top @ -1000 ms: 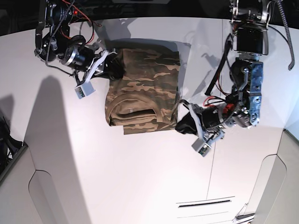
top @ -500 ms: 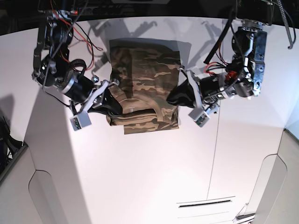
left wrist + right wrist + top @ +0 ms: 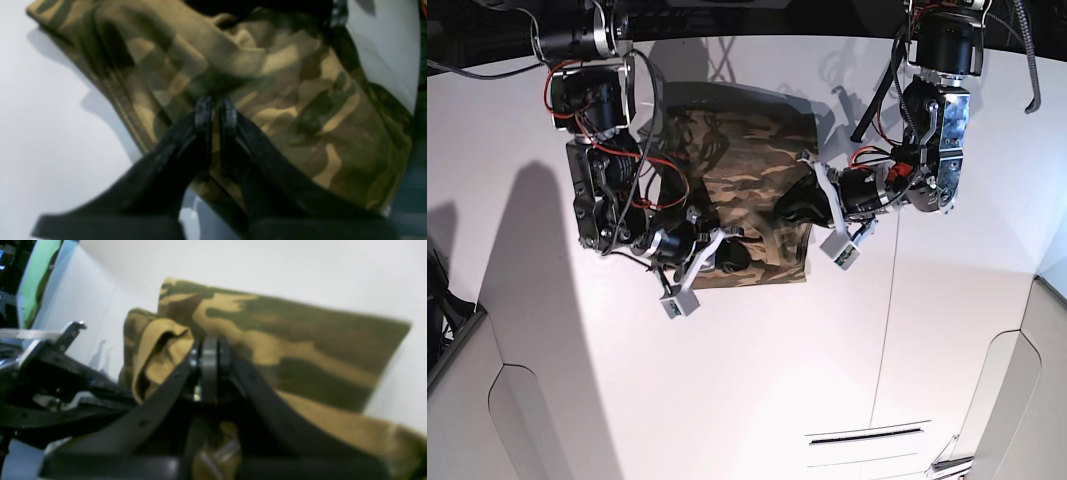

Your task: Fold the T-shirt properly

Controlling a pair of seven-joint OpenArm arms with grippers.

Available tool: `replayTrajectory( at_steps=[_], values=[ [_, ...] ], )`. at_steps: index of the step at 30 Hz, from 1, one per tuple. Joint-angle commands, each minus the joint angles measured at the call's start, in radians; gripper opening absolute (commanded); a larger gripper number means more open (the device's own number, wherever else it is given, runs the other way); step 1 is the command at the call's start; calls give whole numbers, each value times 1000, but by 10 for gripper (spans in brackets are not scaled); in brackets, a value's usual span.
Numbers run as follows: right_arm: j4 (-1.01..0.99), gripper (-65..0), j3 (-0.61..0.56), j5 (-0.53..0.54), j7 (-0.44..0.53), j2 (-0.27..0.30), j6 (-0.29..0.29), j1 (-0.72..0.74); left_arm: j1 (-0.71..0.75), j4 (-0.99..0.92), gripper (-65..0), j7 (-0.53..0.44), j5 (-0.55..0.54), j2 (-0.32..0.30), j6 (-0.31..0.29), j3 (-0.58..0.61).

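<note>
The left gripper (image 3: pixel 215 111) has its jaws shut and empty above the shirt (image 3: pixel 283 100), near the shirt's edge. The right gripper (image 3: pixel 209 356) is shut and empty over the shirt too, by its tan collar (image 3: pixel 156 350). The shirt (image 3: pixel 757 180) lies on the white table (image 3: pixel 727 380), folded into a rough rectangle under both grippers.

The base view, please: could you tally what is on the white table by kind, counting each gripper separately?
T-shirt: 1
Grippers: 2, the left gripper and the right gripper, both over the shirt
White table: 1
Total: 4
</note>
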Motion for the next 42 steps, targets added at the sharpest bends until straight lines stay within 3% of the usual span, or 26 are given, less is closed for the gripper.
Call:
replayTrajectory(
  at_steps=[1, 4, 9, 16, 20, 27, 33, 37, 42],
  values=[
    [18, -650, 0, 17, 18, -6, 4, 28, -19, 9, -590, -2, 21, -14, 4, -2],
    [61, -650, 0, 24, 6, -8, 4, 29, -36, 9, -590, -1, 20, -31, 5, -2],
    [206, -650, 2, 27, -134, -1, 4, 16, -58, 46, -590, 35, -71, -77, 3, -2],
    [549, -650, 3, 144, -298, 86, 3, -150, 73, 267, -590, 78, -116, -172, 5, -11],
    [721, -650, 3, 167, -334, 178, -3, -296, 213, 404, -590, 86, -117, -192, 5, -97],
    [916, -650, 3, 238, -339, 429, -4, -563, 514, 616, -590, 188, -217, -175, 4, -324],
    [955, -650, 3, 393, -516, 615, -5, -722, 805, 645, -590, 195, -144, -103, 4, -450],
    [954, -650, 3, 461, -535, 700, -6, -851, 947, 625, -590, 195, -54, -60, 4, -462],
    [929, -650, 2, 472, -535, 713, -8, -1035, 1069, 476, -590, 196, -42, -57, 4, -438]
  ],
)
